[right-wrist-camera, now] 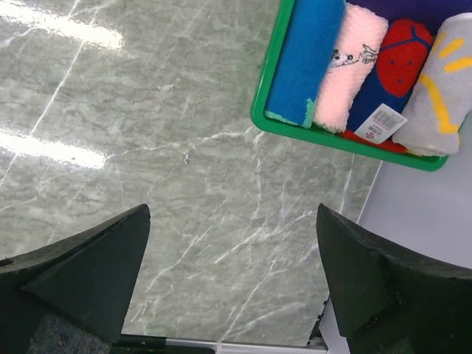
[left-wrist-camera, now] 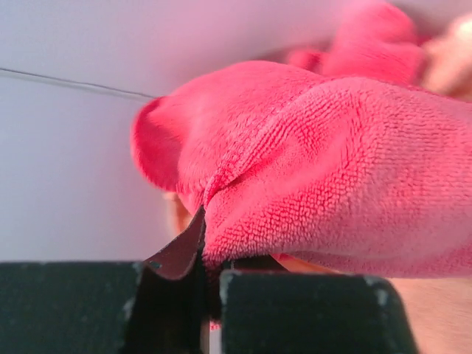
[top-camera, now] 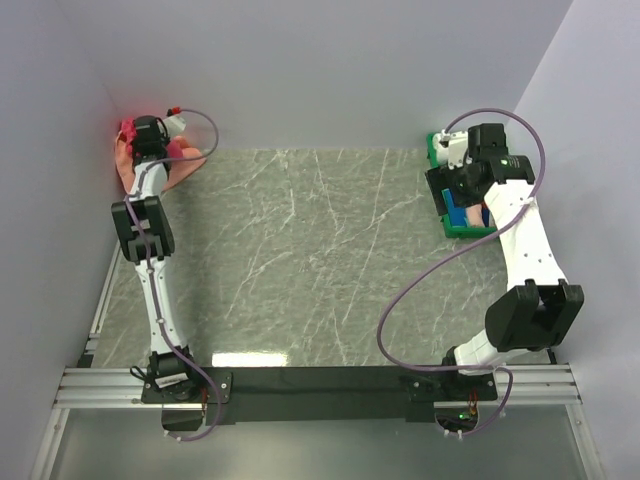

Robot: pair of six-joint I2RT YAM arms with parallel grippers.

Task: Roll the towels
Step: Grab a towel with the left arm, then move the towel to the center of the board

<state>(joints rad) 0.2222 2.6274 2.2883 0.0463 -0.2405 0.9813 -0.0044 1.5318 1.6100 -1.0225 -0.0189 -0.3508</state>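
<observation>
The middle of the tabletop (top-camera: pixel 320 260) lies bare between the two arms, with no towel spread out on it, so I judge the step in hand to be fetching a fresh towel, not rolling one.

Farther back on the right, the right gripper (right-wrist-camera: pixel 232 214) hangs over the marble with its fingers wide apart and nothing between them. Just beyond it is the green tray (right-wrist-camera: pixel 259 112), at the far right edge of the tabletop. It holds rolls side by side, among them a blue one (right-wrist-camera: pixel 306 51) and a pale pink one (right-wrist-camera: pixel 350 66).

Farthest back, in the left corner against the walls, the left gripper (left-wrist-camera: pixel 210 273) has its fingers together on a fold of the crimson towel (left-wrist-camera: pixel 332 169). The cloth bulges up over the fingers. This towel belongs to a loose pile (top-camera: pixel 185 160) with salmon cloth beside and under it.

The next move likely calls for lifting the crimson towel free without dragging the salmon one along. It then needs carrying to the open middle and laying flat. The free right gripper could pin or straighten an edge there.
</observation>
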